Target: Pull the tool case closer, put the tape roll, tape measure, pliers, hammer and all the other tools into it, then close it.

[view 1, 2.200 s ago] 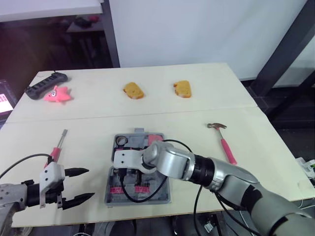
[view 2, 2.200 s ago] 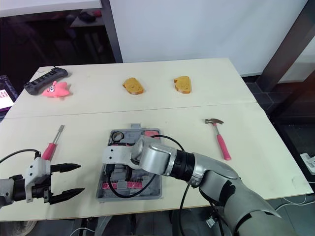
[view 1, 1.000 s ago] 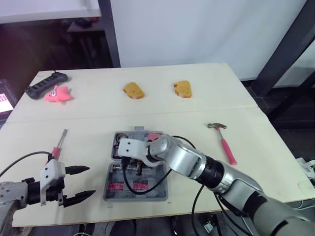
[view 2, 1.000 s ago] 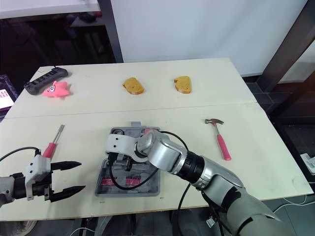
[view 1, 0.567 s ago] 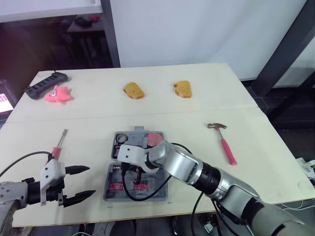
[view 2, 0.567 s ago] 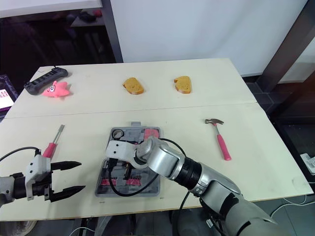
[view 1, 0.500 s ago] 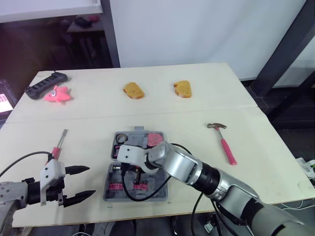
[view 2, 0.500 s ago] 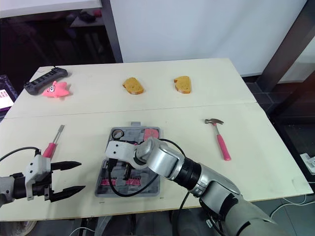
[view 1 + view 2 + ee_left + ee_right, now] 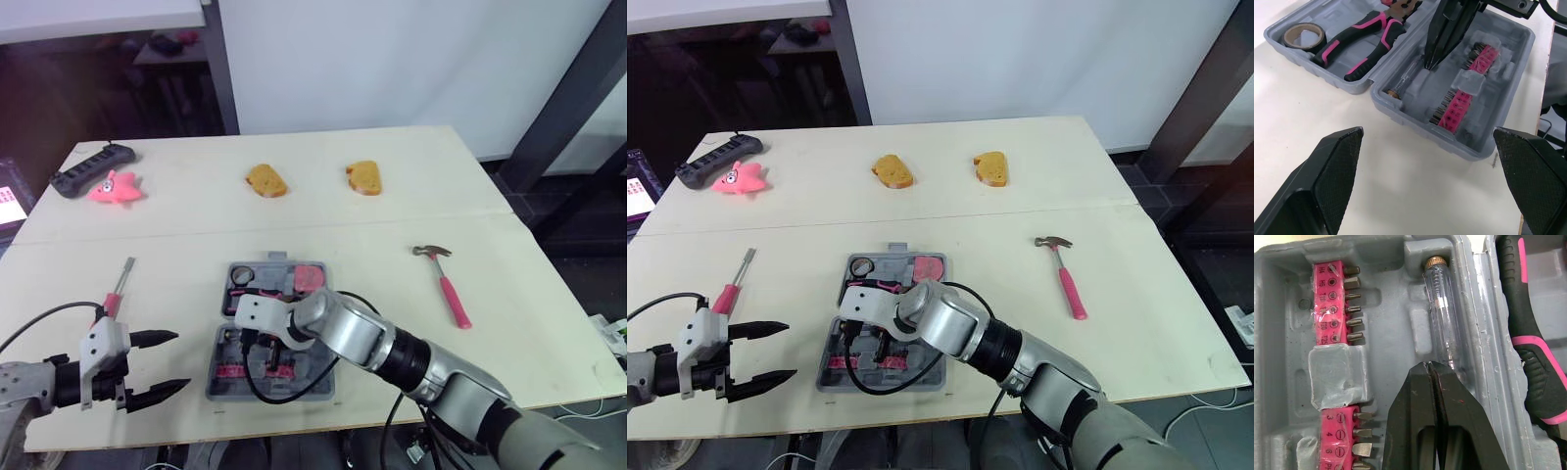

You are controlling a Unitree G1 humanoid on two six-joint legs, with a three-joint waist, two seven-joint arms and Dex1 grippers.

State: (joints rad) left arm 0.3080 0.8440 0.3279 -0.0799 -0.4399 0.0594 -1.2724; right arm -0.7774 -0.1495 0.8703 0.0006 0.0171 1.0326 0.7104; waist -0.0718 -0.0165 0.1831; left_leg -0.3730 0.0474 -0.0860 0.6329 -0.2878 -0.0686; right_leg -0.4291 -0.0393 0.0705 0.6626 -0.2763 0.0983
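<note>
The tool case [image 9: 217,384] lies open at the middle of the worktop [image 9: 549,343], its near rim close to the front edge. Bare worktop lies on both sides of it.

Contents, far half: one tape roll [image 9: 1303,36], one pair of pliers [image 9: 1364,34] and one pink tape measure. Near half: two pink bit strips [image 9: 1332,303] and one clear tester [image 9: 1442,318].

The right pincer [image 9: 1431,367] is pressed together, empty, with its tips in the near half just beside the tester; contact cannot be confirmed. The left pincer [image 9: 176,362] is spread, empty, near the front left corner.

Outside the case: one hammer [image 9: 446,284] toward the right edge and one screwdriver [image 9: 116,292] toward the left, both well apart from the case. Two bread pieces [image 9: 265,180] lie near the far edge.

Compared with one second ago, the right wrist sits about where it was. The left pincer, hammer and screwdriver are unchanged.
</note>
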